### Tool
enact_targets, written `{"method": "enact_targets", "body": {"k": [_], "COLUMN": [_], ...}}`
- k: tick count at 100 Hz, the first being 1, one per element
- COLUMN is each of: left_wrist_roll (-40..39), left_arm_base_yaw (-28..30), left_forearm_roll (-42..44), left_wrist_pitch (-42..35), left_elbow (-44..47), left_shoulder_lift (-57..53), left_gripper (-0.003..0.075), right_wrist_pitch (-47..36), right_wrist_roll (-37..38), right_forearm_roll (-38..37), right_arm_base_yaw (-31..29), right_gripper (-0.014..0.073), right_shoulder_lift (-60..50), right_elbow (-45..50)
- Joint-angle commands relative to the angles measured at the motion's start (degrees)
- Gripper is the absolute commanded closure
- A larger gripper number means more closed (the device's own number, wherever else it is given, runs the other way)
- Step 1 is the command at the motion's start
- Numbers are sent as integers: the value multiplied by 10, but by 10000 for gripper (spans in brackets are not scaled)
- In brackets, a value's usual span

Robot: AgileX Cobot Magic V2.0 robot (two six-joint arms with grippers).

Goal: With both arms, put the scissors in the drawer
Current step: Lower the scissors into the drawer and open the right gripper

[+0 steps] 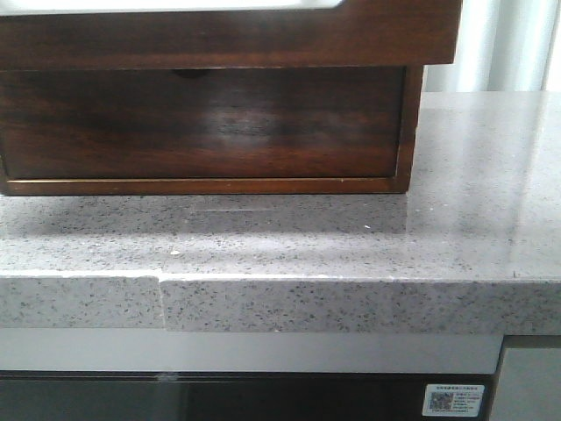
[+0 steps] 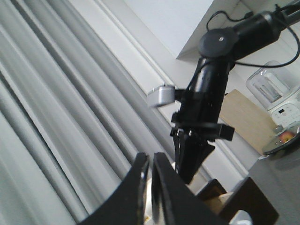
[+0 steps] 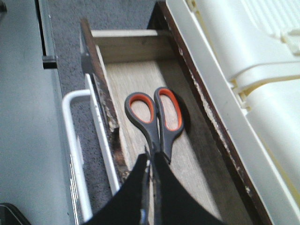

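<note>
It looks like a home kitchen: a speckled stone counter, a rice cooker, a cutting board and curtains.

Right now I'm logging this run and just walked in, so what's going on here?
The scissors are in the open drawer, over its pale lining. The right gripper is above them, its fingers closed on the blade end; whether the scissors rest on the lining is unclear. The left gripper is raised, shut and holding nothing, aimed at the right arm. The front view shows only the chest on the counter.

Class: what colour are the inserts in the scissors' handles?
Bright orange, set in grey handles; the scissors show best in the right wrist view.
</note>
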Motion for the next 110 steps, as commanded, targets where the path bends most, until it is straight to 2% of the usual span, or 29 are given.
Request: {"method": "enact_targets", "body": {"k": [1, 14, 34, 43, 62, 86, 110], "left_wrist_roll": [-127, -158, -161, -192, -244, -249, -249], "left_arm_base_yaw": [-5, -8, -8, -8, -8, -8, -8], "left_forearm_roll": [40, 57, 57, 57, 57, 57, 57], "left_wrist_pitch": [29, 43, 168, 233, 304, 319, 316], "left_elbow": [-17, 3, 48, 71, 117, 161, 165], "left_shoulder_lift": [-15, -17, -17, -17, -17, -17, -17], "left_gripper": [739, 739, 739, 739, 739, 739, 739], "right_wrist_pitch": [-43, -113, -249, -295, -372, -437, -440], "right_wrist_roll": [2, 6, 30, 36, 42, 42, 42], "right_forearm_roll": [33, 47, 50, 50, 50, 127, 129], "right_arm_base_yaw": [0, 0, 0, 0, 0, 0, 0], "right_gripper": [644, 645, 645, 645, 645, 645, 645], "right_shoulder_lift": [-52, -124, -277, -350, -500, -671, -758], "right_elbow": [3, 69, 235, 316, 486, 675, 784]}}
